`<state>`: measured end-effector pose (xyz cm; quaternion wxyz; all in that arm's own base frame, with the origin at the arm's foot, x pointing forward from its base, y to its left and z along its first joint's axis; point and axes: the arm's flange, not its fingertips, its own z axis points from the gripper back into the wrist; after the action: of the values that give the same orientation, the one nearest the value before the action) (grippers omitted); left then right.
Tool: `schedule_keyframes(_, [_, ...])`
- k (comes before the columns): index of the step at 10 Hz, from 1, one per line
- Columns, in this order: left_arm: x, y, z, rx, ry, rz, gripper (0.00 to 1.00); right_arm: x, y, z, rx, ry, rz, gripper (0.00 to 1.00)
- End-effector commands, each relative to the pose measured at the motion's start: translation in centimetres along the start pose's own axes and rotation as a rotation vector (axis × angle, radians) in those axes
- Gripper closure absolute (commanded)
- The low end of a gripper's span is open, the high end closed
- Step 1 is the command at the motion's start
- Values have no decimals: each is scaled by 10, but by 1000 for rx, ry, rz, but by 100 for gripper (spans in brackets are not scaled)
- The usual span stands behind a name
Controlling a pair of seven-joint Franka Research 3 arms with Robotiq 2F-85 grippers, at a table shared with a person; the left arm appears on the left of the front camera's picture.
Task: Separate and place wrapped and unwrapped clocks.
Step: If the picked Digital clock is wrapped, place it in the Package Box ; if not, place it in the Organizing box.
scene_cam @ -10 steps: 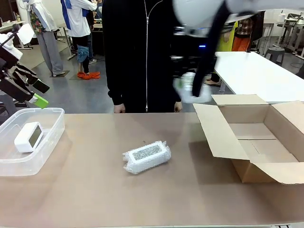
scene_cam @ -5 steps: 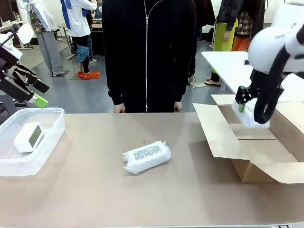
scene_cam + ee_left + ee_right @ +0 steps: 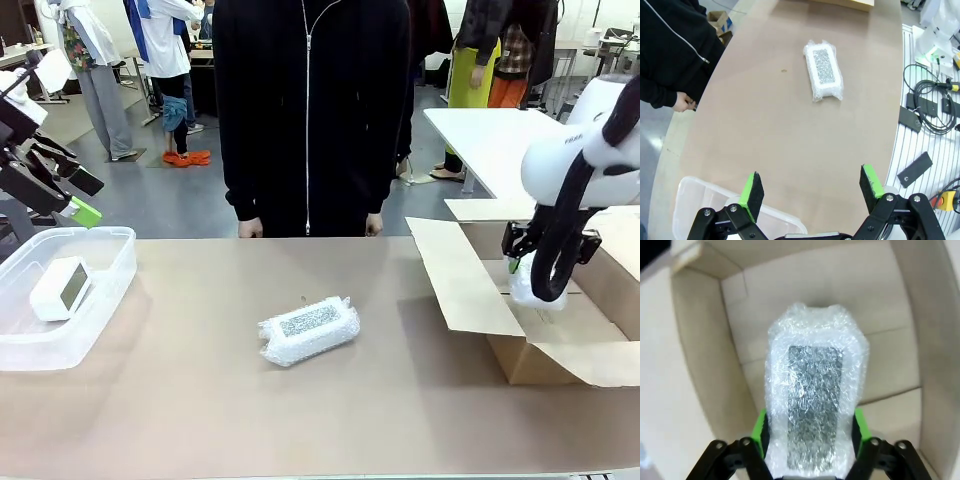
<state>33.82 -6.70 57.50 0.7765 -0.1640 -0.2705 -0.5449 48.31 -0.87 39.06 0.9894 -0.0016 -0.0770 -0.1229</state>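
Green pads [image 3: 759, 432] of the right gripper [image 3: 810, 435] clamp the lower sides of a white bubble-wrapped oblong bundle with a grey speckled face [image 3: 815, 390]. It hangs inside the open brown cardboard box [image 3: 705, 365] at the table's right end; whether it touches the box floor I cannot tell. The left gripper [image 3: 811, 189] has its fingers spread wide and empty above the clear plastic tub [image 3: 100, 300]. In the tub lies a bare white rounded-rectangular clock with a dark screen [image 3: 60, 288]. A second wrapped bundle [image 3: 308, 330] lies mid-table [image 3: 200, 400], well apart from both containers.
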Motion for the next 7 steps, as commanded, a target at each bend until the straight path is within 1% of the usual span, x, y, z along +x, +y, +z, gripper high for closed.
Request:
schedule_keyframes(1, [1,-1,0,5,7,4,0,-5,5,-9,-72,-108,-66,22])
schedule_keyframes(2, [1,-1,0,5,7,4,0,-10,3,-13,-90,-107,-58,22])
schedule_keyframes(3, [1,-1,0,5,7,4,0,-13,0,-15,-104,-78,-76,22])
schedule_keyframes(4, [1,-1,0,5,7,4,0,-14,-2,-14,-91,-66,-95,0])
schedule_keyframes(7, [1,-1,0,5,7,4,0,-14,-3,-5,-56,-40,-86,0])
